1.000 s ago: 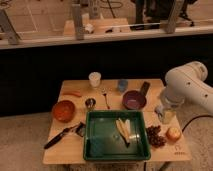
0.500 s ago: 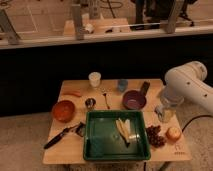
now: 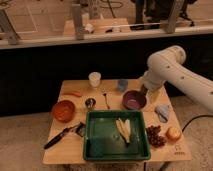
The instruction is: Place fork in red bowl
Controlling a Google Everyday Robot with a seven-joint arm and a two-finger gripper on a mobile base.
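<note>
The fork [image 3: 106,99] is a thin silvery piece lying on the wooden table [image 3: 70,145], behind the green tray and right of the small metal cup. The red bowl [image 3: 64,110] sits at the table's left side, empty. My gripper [image 3: 150,93] hangs from the white arm at the table's right, just right of the purple bowl [image 3: 133,100] and well right of the fork.
A green tray [image 3: 102,139] at the front middle holds a pale banana. A metal cup [image 3: 90,103], white cup [image 3: 94,79], blue cup [image 3: 122,84], black-handled utensil [image 3: 60,137], grapes [image 3: 154,135], an orange fruit [image 3: 173,133] and a cloth [image 3: 163,112] also lie on the table.
</note>
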